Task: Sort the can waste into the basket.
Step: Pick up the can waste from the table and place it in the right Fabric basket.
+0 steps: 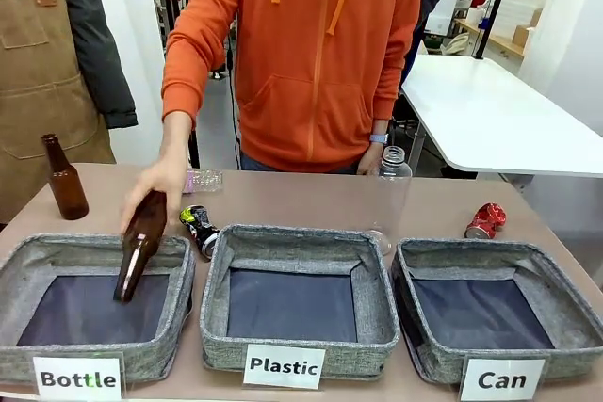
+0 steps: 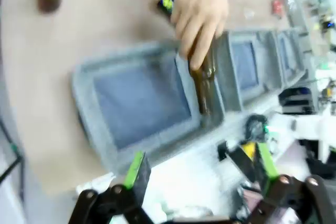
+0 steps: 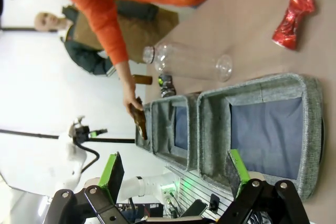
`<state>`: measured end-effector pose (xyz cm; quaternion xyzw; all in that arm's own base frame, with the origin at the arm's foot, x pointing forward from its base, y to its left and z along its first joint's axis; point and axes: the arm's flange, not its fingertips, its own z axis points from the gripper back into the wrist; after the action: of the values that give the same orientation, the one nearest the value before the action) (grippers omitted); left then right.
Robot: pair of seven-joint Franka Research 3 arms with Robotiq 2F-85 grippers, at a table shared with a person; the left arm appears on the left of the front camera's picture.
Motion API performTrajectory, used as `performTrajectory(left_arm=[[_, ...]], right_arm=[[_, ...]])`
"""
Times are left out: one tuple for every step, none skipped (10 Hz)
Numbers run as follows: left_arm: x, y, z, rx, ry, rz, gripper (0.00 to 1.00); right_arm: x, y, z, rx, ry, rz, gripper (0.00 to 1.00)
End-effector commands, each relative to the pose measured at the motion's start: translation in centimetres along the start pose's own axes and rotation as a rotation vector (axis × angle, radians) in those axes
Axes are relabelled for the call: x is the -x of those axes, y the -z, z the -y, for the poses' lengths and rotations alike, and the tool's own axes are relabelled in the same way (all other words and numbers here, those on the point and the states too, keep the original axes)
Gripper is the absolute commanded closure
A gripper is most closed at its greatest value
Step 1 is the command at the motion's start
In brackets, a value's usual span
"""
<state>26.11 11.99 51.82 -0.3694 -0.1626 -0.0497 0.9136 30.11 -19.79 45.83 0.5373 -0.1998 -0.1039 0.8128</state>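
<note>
Red can (image 1: pixel 485 220) beyond basket (image 1: pixel 471 253) (not touching)

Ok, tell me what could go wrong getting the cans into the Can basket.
The black can lies by the Bottle basket, right beside the person's hand holding a brown bottle: reaching now risks a collision. The red can is crushed and uneven, so a grip may slip before the Can basket.

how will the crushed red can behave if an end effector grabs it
The crushed red can looks thin-walled and probably light, so it may buckle further under a squeeze. Its creased, flattened shape likely keeps it from rolling if nudged. The shiny skin could be slippery.
</note>
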Motion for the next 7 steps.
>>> performTrajectory(left_arm=[[2.5, -4.2, -5.4, 0.115, -0.002, 0.036, 0.00], [3.8, -5.7, -7.7, 0.188, 0.012, 0.074, 0.00], [4.3, -6.7, -9.9, 0.238, -0.031, 0.099, 0.00], [4.0, -7.0, -10.7, 0.255, -0.054, 0.099, 0.00], [4.0, -7.0, -10.9, 0.262, -0.054, 0.102, 0.00], [3.8, -6.7, -10.8, 0.264, -0.060, 0.100, 0.00], [3.6, -6.4, -10.9, 0.267, -0.059, 0.094, 0.00]], right_arm=[[-0.3, -0.1, -0.1, -0.021, -0.027, 0.011, 0.00], [-0.3, -0.1, -0.1, -0.021, -0.027, 0.011, 0.00], [-0.3, -0.1, -0.1, -0.021, -0.027, 0.011, 0.00], [-0.3, -0.1, -0.1, -0.021, -0.027, 0.011, 0.00], [-0.3, -0.1, -0.1, -0.021, -0.027, 0.011, 0.00], [-0.3, -0.1, -0.1, -0.021, -0.027, 0.011, 0.00], [-0.3, -0.1, -0.1, -0.021, -0.027, 0.011, 0.00]])
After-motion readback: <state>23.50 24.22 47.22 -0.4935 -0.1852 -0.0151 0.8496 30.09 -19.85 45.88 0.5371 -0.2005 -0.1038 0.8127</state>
